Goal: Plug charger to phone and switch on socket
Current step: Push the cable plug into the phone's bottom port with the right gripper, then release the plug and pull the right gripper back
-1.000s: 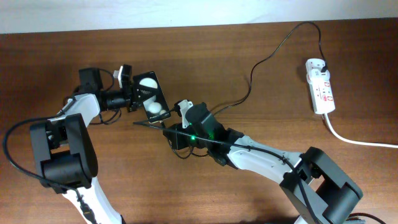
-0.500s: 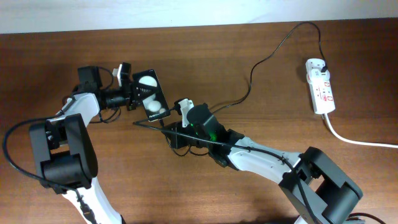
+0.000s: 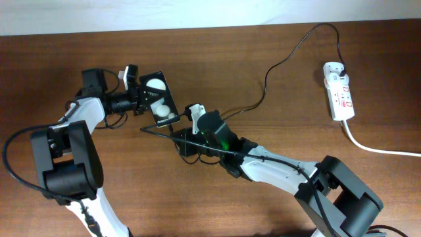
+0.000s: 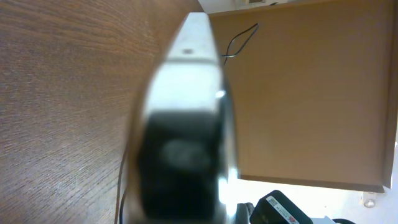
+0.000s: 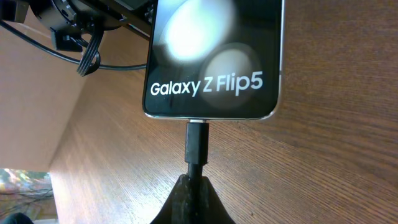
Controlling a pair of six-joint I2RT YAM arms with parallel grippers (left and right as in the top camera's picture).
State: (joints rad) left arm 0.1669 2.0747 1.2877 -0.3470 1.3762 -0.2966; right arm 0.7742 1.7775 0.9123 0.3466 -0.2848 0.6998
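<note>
A: Left hand, closed on the left long edge of the phone, screen up. Why grip there?
B: Braces it, I'd judge, so a push from the charger can't shift it in midair
A: Right hand?
B: Pinched tight on the charger just behind its connector tip; tip meets the phone's lower edge at the port. Fully seated or not, cannot tell
A: Cable's other end?
B: Runs to the socket, well apart at the right; black plug sits in it. Whether it's switched on, too small to read
A: So what remains?
B: Likely confirm the seat, then reach for the socket
</note>
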